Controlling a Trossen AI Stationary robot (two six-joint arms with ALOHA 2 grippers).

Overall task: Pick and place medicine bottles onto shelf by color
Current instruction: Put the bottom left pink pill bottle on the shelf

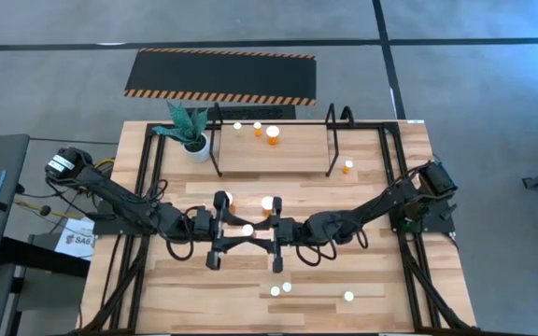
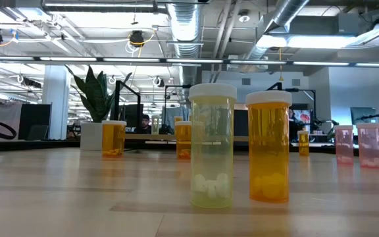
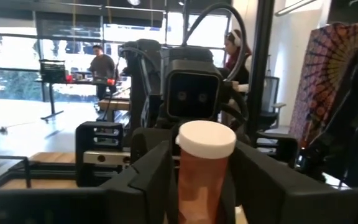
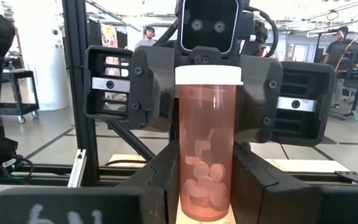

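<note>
Surface (image 1: 157, 289): light wood, both arms reaching in to meet at its middle. Shelf (image 1: 278, 161) at the far edge, a few orange-bodied bottles (image 1: 273, 136) standing on its board. Three loose bottles (image 1: 287, 287) lie near the front edge, well apart from the arms.

Left gripper (image 3: 201, 186) and right gripper (image 4: 207, 186) face each other nose to nose, the same pink bottle (image 4: 207, 124) upright between them. Judged step: hand-over of this bottle from one arm to the other before it goes to the shelf.

Right fingers (image 4: 160, 180): pinching the pink bottle low on its body, one finger on each side, white cap and upper body standing clear above them.

Left fingers (image 3: 151, 180): flank the same bottle just below the cap and look to be touching it. Whether they actually clamp it I cannot tell; the edges are soft in the left wrist view.

Notes for doing the step well:
- Confirm a firm, centred left grip before the right lets go.
- Keep the bottle vertical; the pills sit at the bottom, so a tilt shifts its weight.
- Release sideways, not upward, to avoid dragging the bottle.
- Orange occupies the shelf's left part, so pink probably wants its own stretch.
</note>
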